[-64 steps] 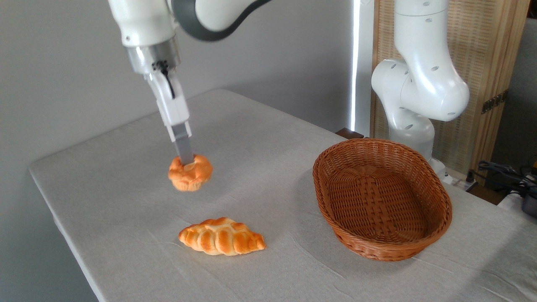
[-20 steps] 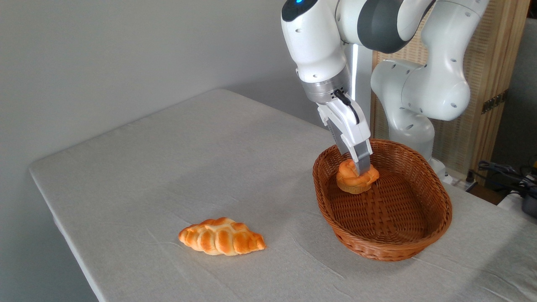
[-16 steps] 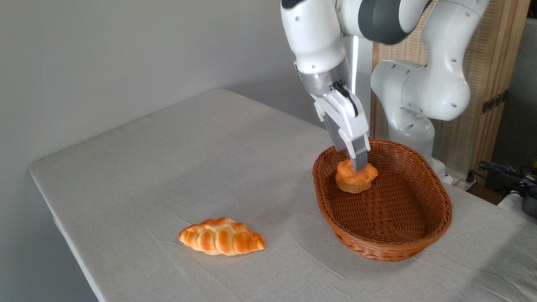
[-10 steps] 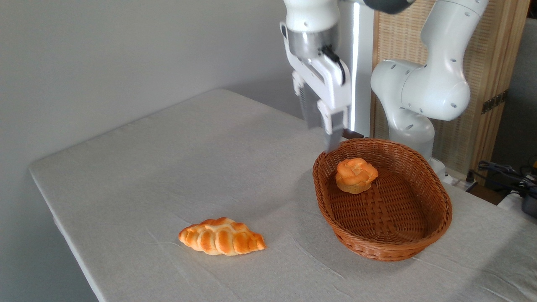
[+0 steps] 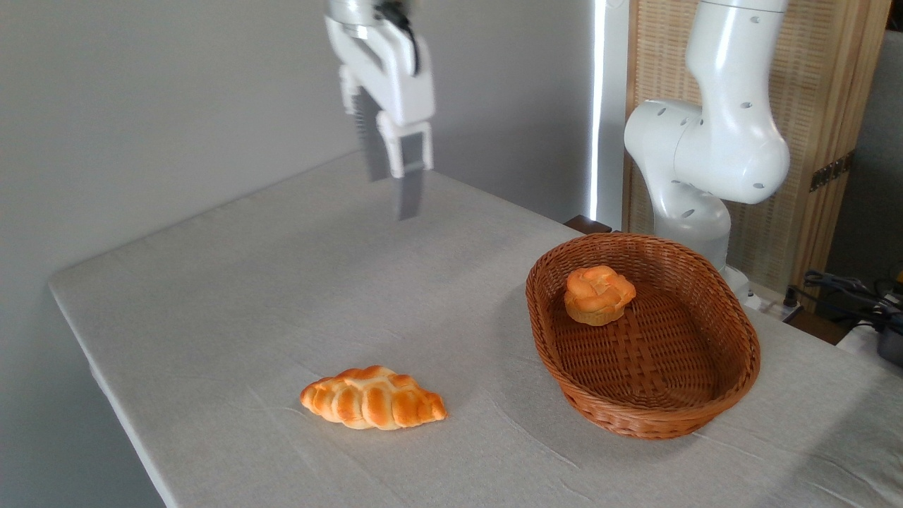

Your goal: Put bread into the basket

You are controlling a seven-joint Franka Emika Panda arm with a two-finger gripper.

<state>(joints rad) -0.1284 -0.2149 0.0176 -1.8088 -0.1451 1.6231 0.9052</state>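
One knotted golden bread [image 5: 599,294]; ridged base

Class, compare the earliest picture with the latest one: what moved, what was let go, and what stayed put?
The bread went from the gripper's grasp above the table into the basket and was let go. The gripper, now open and empty, rose and swung away leftward. The braided loaf and the basket stayed where they were.

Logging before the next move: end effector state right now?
End effector: open, holding nothing, raised above the table; bread sits in the basket.
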